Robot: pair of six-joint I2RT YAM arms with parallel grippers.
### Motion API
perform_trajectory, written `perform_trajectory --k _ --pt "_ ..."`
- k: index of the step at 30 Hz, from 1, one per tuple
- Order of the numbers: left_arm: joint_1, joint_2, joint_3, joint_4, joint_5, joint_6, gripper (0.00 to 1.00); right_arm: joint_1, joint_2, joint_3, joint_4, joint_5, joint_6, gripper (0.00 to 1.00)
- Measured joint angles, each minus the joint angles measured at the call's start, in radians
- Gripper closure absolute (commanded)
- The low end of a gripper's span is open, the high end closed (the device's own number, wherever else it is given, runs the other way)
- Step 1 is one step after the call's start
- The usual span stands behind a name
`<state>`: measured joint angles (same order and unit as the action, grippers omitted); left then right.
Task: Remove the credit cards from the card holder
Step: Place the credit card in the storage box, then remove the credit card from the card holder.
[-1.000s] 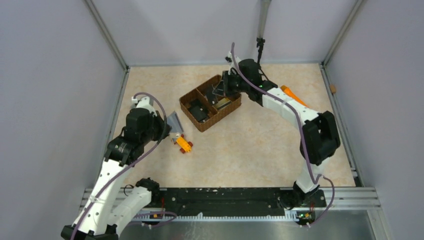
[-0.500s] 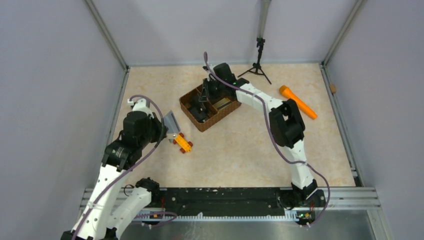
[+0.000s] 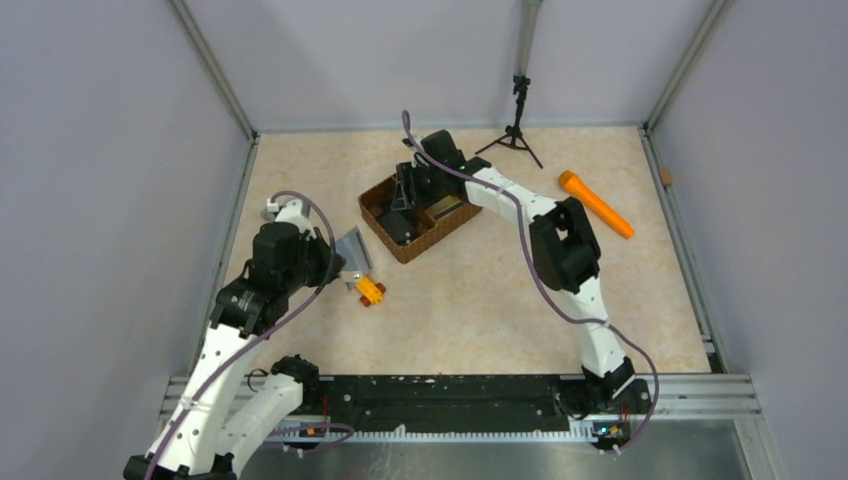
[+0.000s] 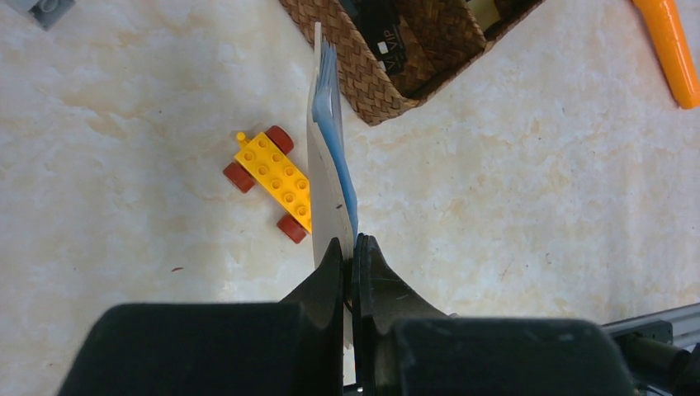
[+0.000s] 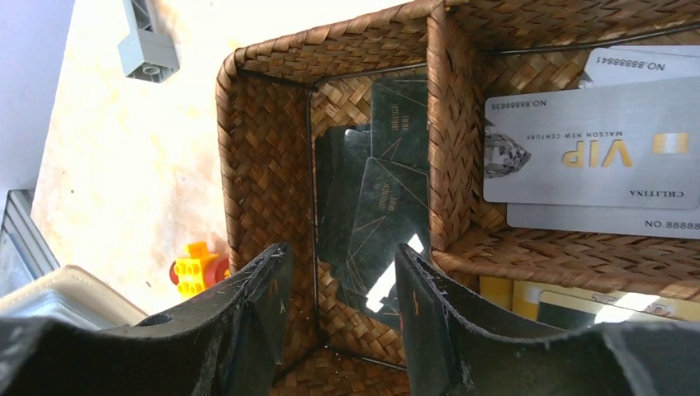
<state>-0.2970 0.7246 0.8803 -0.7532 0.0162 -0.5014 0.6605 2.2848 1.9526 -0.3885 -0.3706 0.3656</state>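
The left claw is pinching the card holder tight by one edge. The card holder is cream outside and blue inside, and it is folded almost flat. It is on the left side of the table, just beside a little yellow toy car with red wheels. It is close to the brown basket, on the basket's left. I cannot tell if any cards are inside it.

The right claw is about half open and holds nothing. It hangs over the basket, above the box with the dark cards. The pale credit cards lie in the box next to that one. An orange stick lies on the table, well off to the right.
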Motion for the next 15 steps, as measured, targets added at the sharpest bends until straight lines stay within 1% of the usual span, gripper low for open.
perform_trajectory --k 5,6,8,9,11,12,14,15 --pt "0.0 0.0 -0.016 0.029 0.08 0.002 1.0 0.0 -0.038 -0.023 -0.016 0.04 -0.018 0.5" --pt "0.0 0.0 -0.025 0.043 0.108 0.002 1.0 0.0 -0.065 -0.051 -0.013 0.047 -0.018 0.5" --pt "0.0 0.003 -0.042 0.07 0.173 0.003 1.0 0.0 -0.156 -0.159 0.011 0.057 -0.02 0.5" --pt "0.0 0.005 -0.051 0.087 0.211 0.003 1.0 0.0 -0.218 -0.232 0.028 0.06 -0.017 0.48" --pt "0.0 0.013 -0.07 0.123 0.275 -0.001 1.0 0.0 -0.346 -0.369 0.062 0.064 -0.011 0.39" --pt "0.0 0.016 -0.082 0.145 0.311 -0.005 1.0 0.0 -0.417 -0.439 0.08 0.068 -0.004 0.32" --pt "0.0 0.018 -0.105 0.182 0.373 -0.02 1.0 0.0 -0.553 -0.56 0.119 0.081 0.011 0.13" --pt "0.0 0.019 -0.116 0.203 0.41 -0.029 1.0 0.0 -0.623 -0.621 0.145 0.087 0.016 0.08"
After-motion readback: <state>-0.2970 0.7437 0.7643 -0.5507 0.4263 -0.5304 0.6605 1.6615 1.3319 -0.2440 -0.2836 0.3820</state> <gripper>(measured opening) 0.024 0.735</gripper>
